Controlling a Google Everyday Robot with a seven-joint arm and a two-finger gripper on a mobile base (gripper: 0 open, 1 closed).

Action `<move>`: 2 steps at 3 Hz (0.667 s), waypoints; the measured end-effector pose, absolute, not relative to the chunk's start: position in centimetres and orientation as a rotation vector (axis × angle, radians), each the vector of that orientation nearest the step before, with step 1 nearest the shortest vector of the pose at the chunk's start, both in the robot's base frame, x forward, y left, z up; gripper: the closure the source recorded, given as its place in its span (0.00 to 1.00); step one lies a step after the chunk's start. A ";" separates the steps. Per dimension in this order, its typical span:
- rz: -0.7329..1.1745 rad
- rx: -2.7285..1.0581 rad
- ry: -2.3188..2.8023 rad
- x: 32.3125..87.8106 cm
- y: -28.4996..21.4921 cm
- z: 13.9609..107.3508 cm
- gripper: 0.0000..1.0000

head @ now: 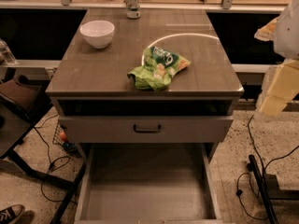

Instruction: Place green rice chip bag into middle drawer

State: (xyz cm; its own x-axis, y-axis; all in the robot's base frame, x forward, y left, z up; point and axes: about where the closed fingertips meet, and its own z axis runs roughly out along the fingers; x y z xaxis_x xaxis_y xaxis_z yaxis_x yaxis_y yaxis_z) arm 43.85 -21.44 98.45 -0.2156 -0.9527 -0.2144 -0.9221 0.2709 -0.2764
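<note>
Lying well left of your gripper (274, 93), which is wide open, the green rice chip bag (159, 68) is looking light, crinkly, slippery; try pinching its bunched middle.

Rice chip bag (159, 68) on cabinet top (93, 73), bowl (97, 33) behind, to its L. Middle drawer (145, 190) open below, in front. Gripper (279, 90) far R.

Dim, warm light from overhead; a bright curved glare arcs across the cabinet top (93, 71) just behind the green rice chip bag (159, 68). Black shadow under the top, the middle drawer (145, 185) sits in gloom, and my gripper (276, 93) hangs pale and washed-out at the right edge.
</note>
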 end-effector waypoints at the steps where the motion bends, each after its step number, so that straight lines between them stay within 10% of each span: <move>1: -0.126 -1.709 2.209 43.8 -21.4 98.5 0.00; 2: -0.108 -1.668 2.168 45.4 -20.7 98.4 0.00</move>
